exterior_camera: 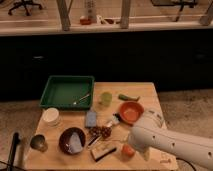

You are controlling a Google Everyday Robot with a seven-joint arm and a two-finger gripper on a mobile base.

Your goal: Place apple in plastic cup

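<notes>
Reaching from lower right, arm (172, 144) is lying low; gripper, seemingly tucked beneath it beside apple (128, 150), is gaping empty; apple round, axis indiscernible.

1. The single camera stands high at the desk's (146, 93) near side, tilted down, facing the dark cabinets (125, 55) beyond the desk
2. The whole desk fits in view
3. Gripper (136, 148) sits over the desk's near edge, under the white arm (172, 145)
</notes>
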